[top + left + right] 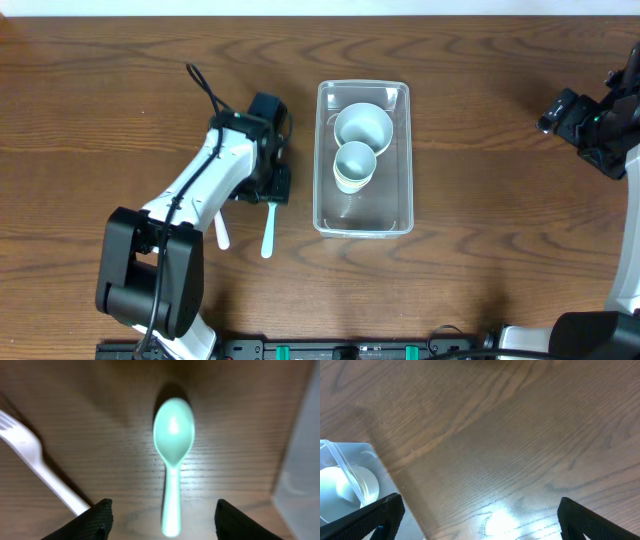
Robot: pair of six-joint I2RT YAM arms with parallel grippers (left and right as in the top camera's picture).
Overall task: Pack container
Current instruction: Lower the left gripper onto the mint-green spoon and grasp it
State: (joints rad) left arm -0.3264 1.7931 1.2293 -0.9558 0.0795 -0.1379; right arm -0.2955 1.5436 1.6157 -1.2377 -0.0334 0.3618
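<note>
Mint spoon | left tool spread wide, pointing down over it

Brown wood-grain table fills view; bright glare patch near right.

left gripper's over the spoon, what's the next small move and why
Probably lower the left gripper and close on the spoon: its open fingers straddle the handle, which lies flat on the table, ungripped. The fork beside it lies outside the fingers, and the container sits to the right.
</note>
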